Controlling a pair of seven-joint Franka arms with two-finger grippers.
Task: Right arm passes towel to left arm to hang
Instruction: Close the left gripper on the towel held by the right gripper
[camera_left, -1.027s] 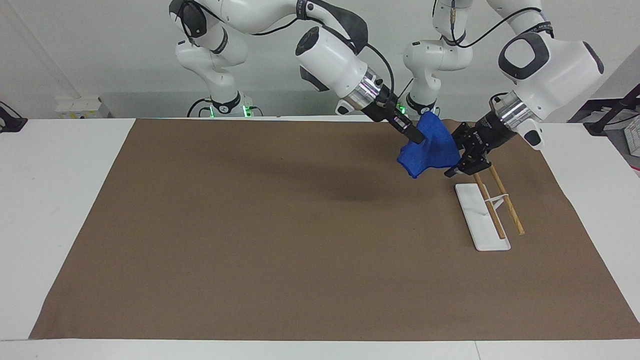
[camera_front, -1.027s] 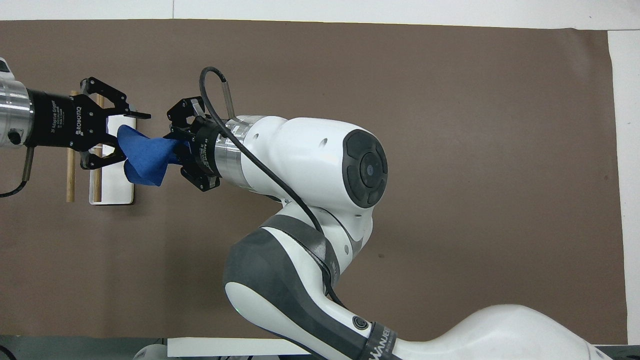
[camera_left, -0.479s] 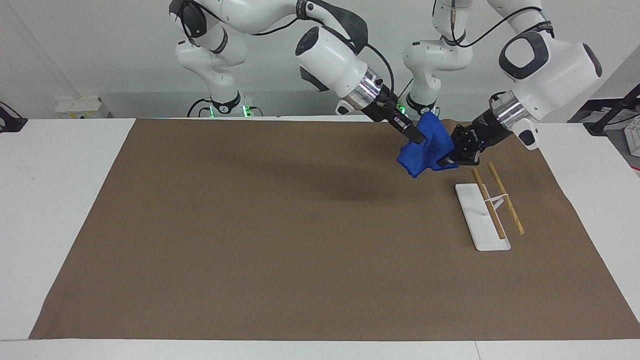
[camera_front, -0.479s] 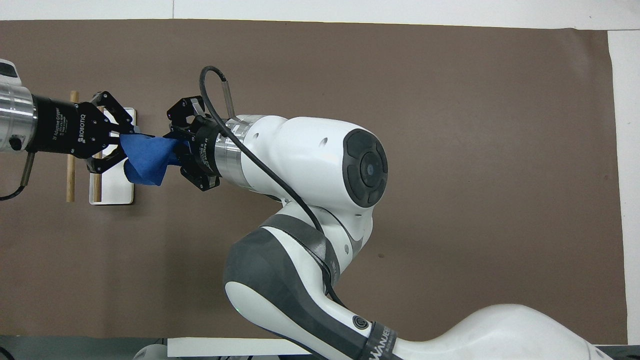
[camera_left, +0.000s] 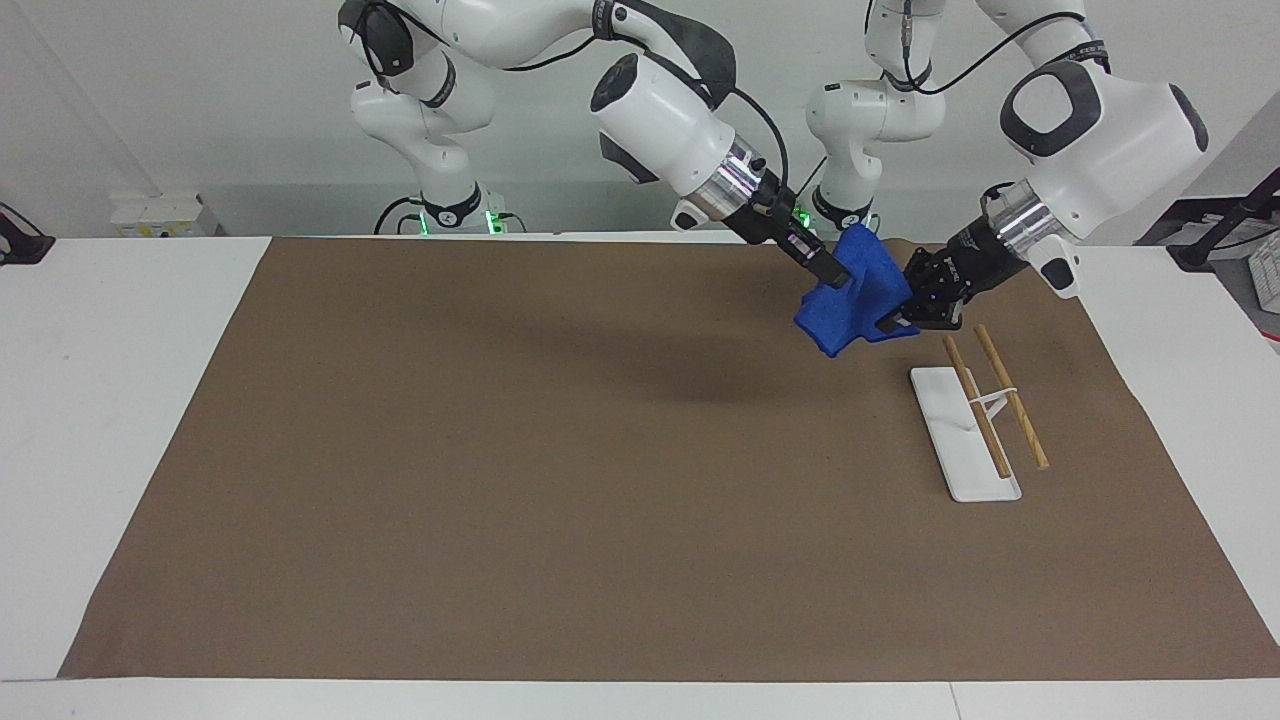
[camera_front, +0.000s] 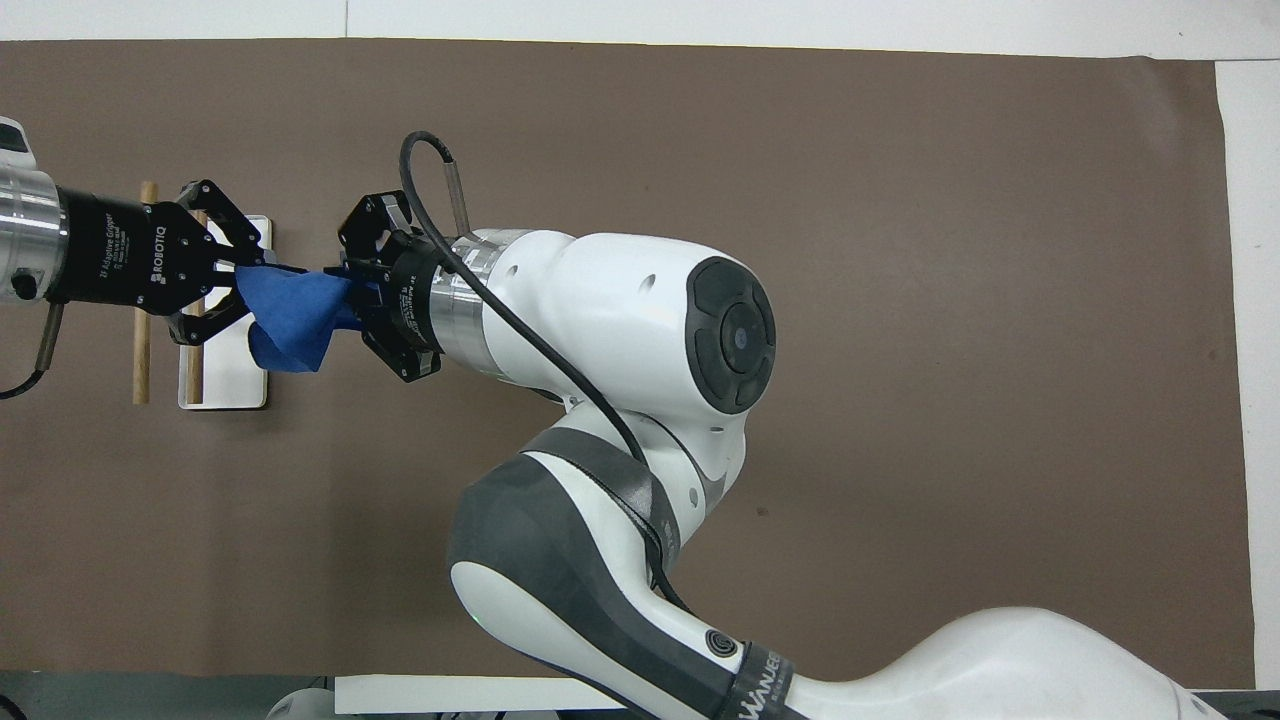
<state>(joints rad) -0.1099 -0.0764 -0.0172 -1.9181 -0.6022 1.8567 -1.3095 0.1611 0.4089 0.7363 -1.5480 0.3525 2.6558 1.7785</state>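
The handover is on, up in the air at the left arm's end of the table. One blue towel (camera_left: 855, 295) is stretched between two grippers, bunched, its long axis running from one to the other. The right gripper (camera_left: 828, 270) comes in from the right arm's end and pinches the towel's upper fold; its fingertips look clamped on the cloth. The left gripper (camera_left: 893, 325) meets it head-on, fingertips closed on the other end of the towel, so both arms have hold of it at once. My read: the right gripper's release comes next, and the left arm carries on alone.

Now the target, farther from the robots: one rack (camera_left: 965, 432), a white base plate with two wooden rails (camera_left: 978, 405) lying lengthwise, on the brown mat (camera_left: 500, 480). It lies just below the left gripper, a little farther out, so the left arm is plainly the nearer one for the hanging.
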